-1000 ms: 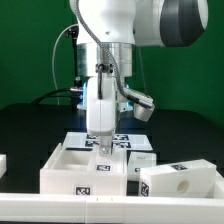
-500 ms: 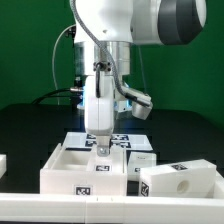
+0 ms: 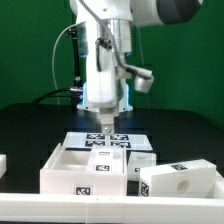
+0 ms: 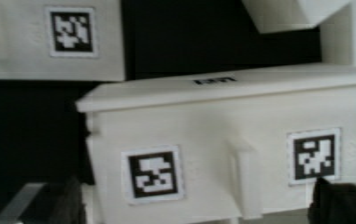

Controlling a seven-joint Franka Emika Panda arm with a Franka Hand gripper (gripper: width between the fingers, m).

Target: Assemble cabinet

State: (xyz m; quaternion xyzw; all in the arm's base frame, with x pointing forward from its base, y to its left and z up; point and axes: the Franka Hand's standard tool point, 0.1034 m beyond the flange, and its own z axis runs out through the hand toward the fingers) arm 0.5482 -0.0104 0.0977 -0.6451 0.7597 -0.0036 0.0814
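The cabinet's open white box (image 3: 85, 168) with marker tags lies near the front of the table. A second white cabinet piece (image 3: 182, 182) with a round hole lies to the exterior view's right of it. My gripper (image 3: 105, 126) hangs just above the box's back wall, open and empty. In the wrist view the gripper (image 4: 201, 205) has its dark fingers (image 4: 59, 202) spread wide, with a white tagged cabinet piece (image 4: 228, 110) below and between them, apart from both fingers.
The marker board (image 3: 112, 141) lies flat behind the box. A small white piece (image 3: 3, 163) sits at the exterior view's left edge. A white rail (image 3: 110, 208) runs along the front. Another white piece's corner (image 4: 308, 12) shows in the wrist view.
The gripper has risen from low at the box's back wall to just above it. The cabinet pieces have not moved.
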